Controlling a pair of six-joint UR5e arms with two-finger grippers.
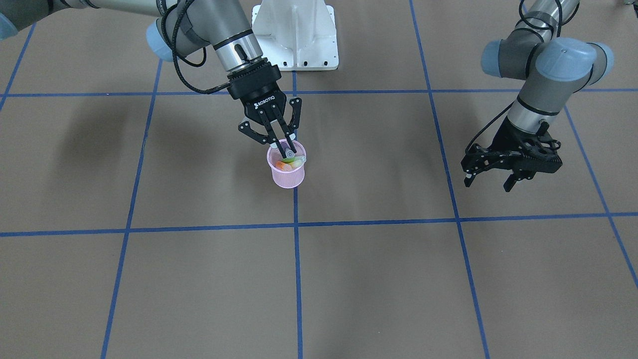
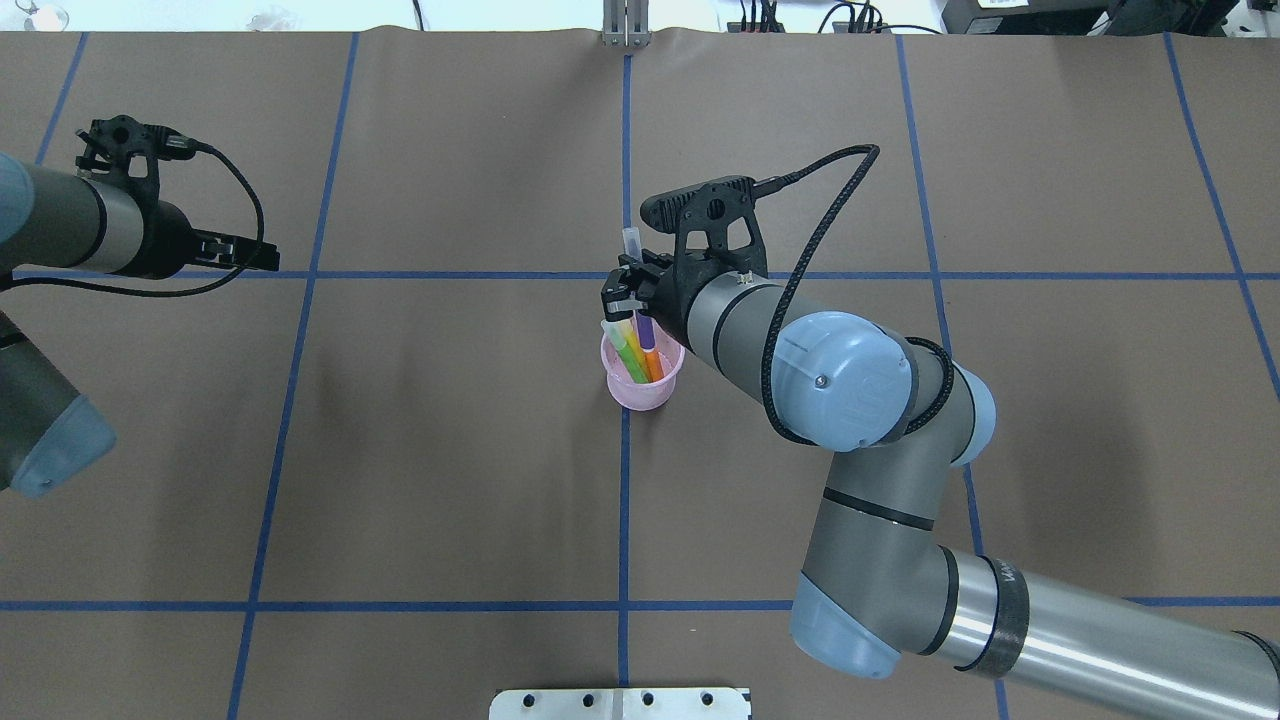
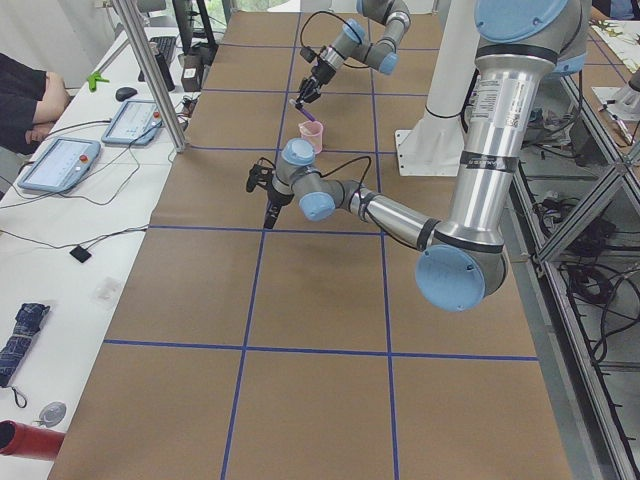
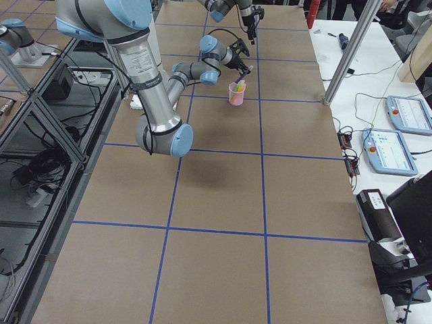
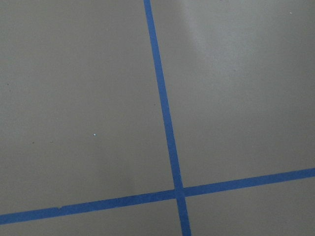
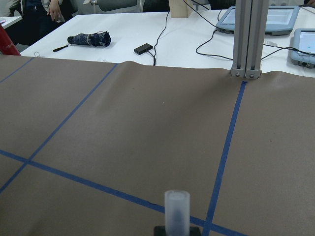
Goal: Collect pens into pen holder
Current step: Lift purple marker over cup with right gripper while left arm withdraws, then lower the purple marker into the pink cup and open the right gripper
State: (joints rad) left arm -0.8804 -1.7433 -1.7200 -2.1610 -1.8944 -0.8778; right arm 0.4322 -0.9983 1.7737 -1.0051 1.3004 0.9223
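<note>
Centrally on the table [image 1: 379, 279], the holder [image 1: 286, 177] contained the orange pen [image 2: 654, 366] and green pen [image 2: 630, 350]; the right gripper [image 1: 285, 144] clamped the purple pen [image 2: 646, 332], lower end inside the rim. The left gripper [image 1: 488, 183] hung toward the left edge, jaws apart.

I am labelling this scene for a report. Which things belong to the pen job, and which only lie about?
Job: pink pen holder, green pen, orange pen, purple pen held by right gripper.
Lying about: folded umbrella, tablet.
</note>
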